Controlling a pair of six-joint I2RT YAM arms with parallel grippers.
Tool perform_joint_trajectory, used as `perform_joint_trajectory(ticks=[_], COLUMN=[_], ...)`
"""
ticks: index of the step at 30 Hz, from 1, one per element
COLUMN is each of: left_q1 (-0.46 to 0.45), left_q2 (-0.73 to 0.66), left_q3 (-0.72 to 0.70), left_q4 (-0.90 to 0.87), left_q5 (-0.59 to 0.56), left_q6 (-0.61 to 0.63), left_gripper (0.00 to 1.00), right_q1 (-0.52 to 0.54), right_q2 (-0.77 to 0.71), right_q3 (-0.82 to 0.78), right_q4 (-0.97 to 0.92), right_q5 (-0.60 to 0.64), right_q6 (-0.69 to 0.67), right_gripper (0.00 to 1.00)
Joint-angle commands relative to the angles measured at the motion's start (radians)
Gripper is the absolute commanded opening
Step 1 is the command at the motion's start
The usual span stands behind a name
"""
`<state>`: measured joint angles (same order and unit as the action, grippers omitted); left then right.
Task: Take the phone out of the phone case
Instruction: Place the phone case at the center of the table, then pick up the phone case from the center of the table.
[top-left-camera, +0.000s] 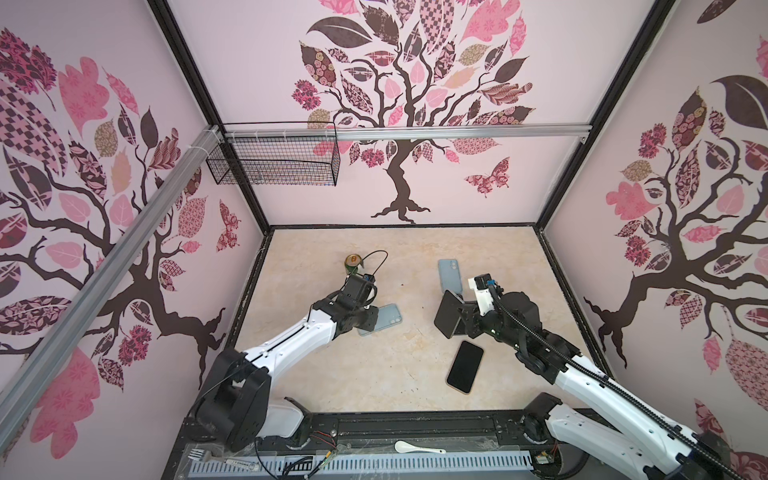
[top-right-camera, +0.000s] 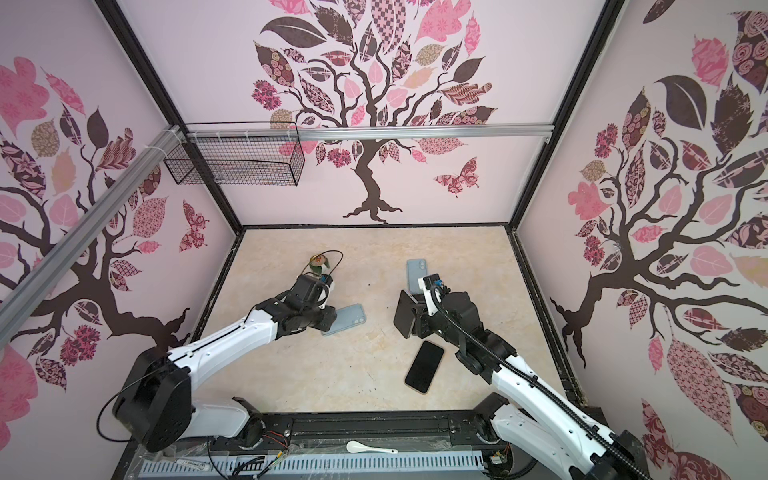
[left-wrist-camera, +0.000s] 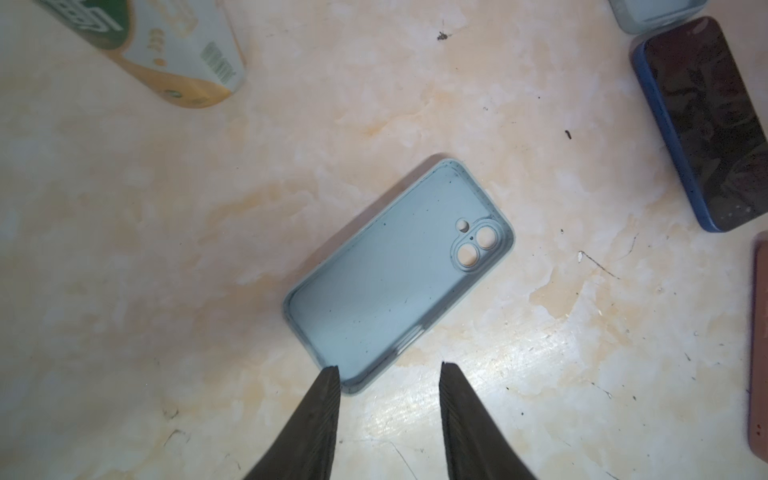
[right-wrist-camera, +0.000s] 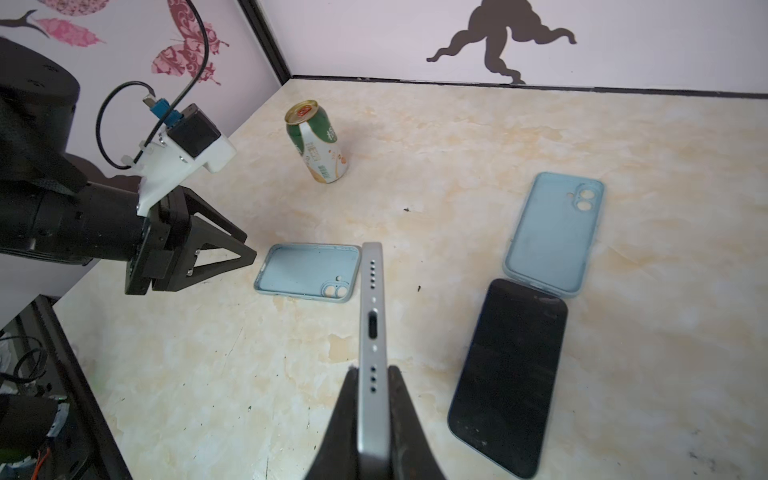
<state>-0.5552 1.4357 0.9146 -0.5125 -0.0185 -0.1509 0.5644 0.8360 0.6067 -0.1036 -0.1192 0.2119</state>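
We hold the phone (right-wrist-camera: 371, 299) edge-on in our right pincer (right-wrist-camera: 372, 368), which is clamped on its two faces, above the surface (right-wrist-camera: 457, 137). A pale blue phone case (left-wrist-camera: 395, 286) lies empty, open side up, just below our left pincer (left-wrist-camera: 388, 366), whose jaws stand apart and grip nothing. We judge the separation done. Only setting the phone down seems left.

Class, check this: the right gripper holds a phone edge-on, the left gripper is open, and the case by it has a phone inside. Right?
No. The case is empty: the left wrist view shows its bare inside and camera holes. The rest stands: the right gripper holds a phone edge-on and the left gripper is open.
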Motion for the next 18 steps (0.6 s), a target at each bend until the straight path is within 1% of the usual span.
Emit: perform_joint_trajectory(ticks=[1, 5, 9, 12, 18], left_q1=[0.007, 0.02, 0.042, 0.056, 0.07], left_q2=[0.075, 0.172, 0.262, 0.306, 0.43], left_q3=[0.09, 0.171, 0.263, 0.313, 0.41], left_q4=[-0.073, -0.11, -0.172, -0.183, -0.243], left_q5=[0.081, 0.112, 0.132, 0.16, 0.148], left_q6=[0.157, 0.234, 0.285, 0.309, 0.363], left_gripper=[0.46, 0.48, 0.51, 0.51, 0.48], right_q1=[-0.001, -0.001, 0.0, 0.0, 0.0], right_q2=[-0.041, -0.078, -0.107, -0.124, -0.149], right_q3=[0.068, 0.069, 0.061, 0.05, 0.036], right_q4=[-0.004, -0.025, -0.03, -0.03, -0.038], right_q5=[-0.061, -0.097, -0.142, -0.161, -0.171], right_q6=[0.039, 0.036, 0.052, 0.068, 0.059], right_gripper=[0.0, 0.0, 0.0, 0.0, 0.0])
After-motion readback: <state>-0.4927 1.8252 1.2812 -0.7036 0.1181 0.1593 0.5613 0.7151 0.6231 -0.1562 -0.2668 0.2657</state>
